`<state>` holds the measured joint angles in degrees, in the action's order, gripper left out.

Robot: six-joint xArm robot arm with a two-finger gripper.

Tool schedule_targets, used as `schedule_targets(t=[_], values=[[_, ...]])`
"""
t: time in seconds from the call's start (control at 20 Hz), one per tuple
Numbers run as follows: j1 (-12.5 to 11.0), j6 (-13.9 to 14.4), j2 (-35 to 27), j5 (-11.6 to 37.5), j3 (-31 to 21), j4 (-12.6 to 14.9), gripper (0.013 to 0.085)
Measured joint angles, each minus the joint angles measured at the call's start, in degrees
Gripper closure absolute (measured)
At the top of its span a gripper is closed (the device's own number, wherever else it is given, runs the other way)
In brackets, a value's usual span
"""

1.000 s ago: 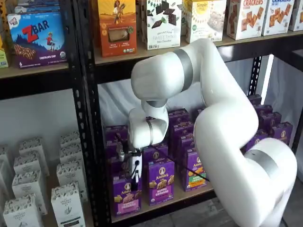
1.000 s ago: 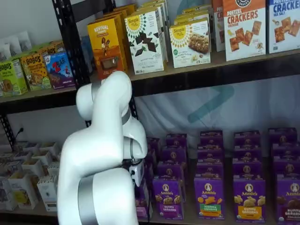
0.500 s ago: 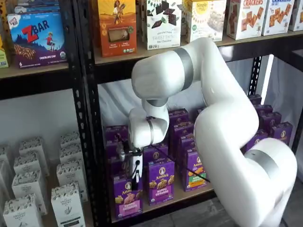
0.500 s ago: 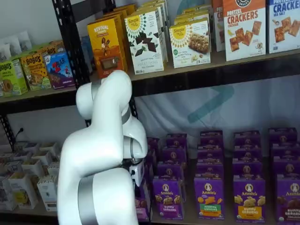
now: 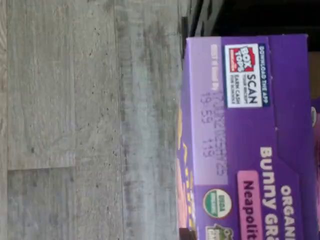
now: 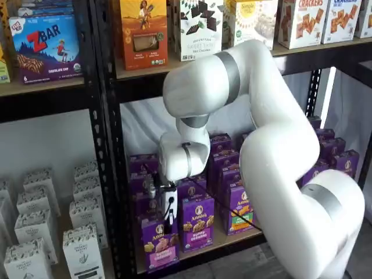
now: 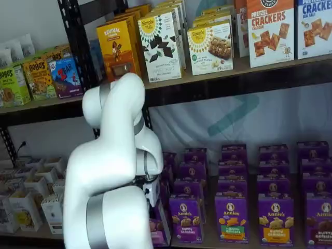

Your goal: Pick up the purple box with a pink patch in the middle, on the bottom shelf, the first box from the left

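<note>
Tilted forward and shifted outward since a second ago: small upright purple cardboard box with the pink patch (image 6: 159, 250), front-left on the light wooden bottom shelf with its black metal frame (image 6: 232, 241). Also raised a little: white arm's elbow, in both shelf views.

Claw (image 6: 169, 217) now clamped shut on that box's top, black fingers down over its upper edge just behind the round white logo. Confirmed close up in the wrist view: purple top flap (image 5: 250, 125) on the right of the frame, grey plank floor (image 5: 75, 120) beyond it, so box front already leaning out past the shelf lip. Mostly hidden behind the white arm in a shelf view, only a purple sliver (image 7: 158, 233) showing.

Step in hand, by the look of it: lifting clear and drawing out. To do it well:
- Lift first, then pull; dragging the base over the board risks tipping further round the pinch.
- Keep the grip firm and the motion slow, since a hold on the top edge alone lets a light carton swing.
- Draw straight toward the aisle, away from the black perforated upright (image 6: 116, 192) just to one side.
- Watch the neighbouring purple box with the tan patch (image 6: 197, 224), just beside; no brushing it.
</note>
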<state>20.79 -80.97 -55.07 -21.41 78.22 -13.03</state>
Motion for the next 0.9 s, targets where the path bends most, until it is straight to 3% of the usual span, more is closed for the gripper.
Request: schedule_targets(t=[0.15, 0.45, 0.9], values=[[0.04, -0.03, 1.62, 0.52, -2.21, -0.04, 0.0650], [0.14, 2.26, 6.83, 2.74, -9.31, 2.50, 0.0650], [0.16, 4.66, 19.85, 7.21, -24.75, 5.19, 0.0650]])
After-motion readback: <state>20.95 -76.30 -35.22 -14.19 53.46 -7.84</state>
